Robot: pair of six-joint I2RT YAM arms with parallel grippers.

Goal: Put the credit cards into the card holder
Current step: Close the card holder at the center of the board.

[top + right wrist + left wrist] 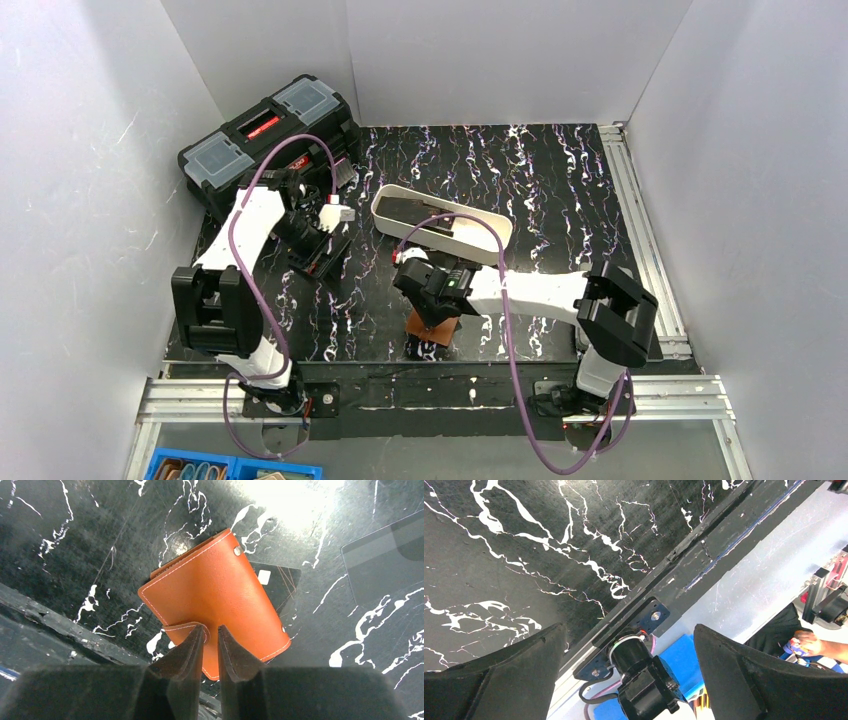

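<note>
The brown leather card holder lies folded near the table's front edge, and also shows in the top view. A dark credit card with a pale chip sticks out from under its far side. A second dark card lies flat to the right. My right gripper is closed to a narrow slit at the holder's snap-tab strap but is not pinched on it. My left gripper is wide open and empty, held above the table's left side.
A long white tray with something dark inside stands behind the right gripper. A big black toolbox sits at the back left. A blue bin is below the front rail. A person's hand shows beyond the table.
</note>
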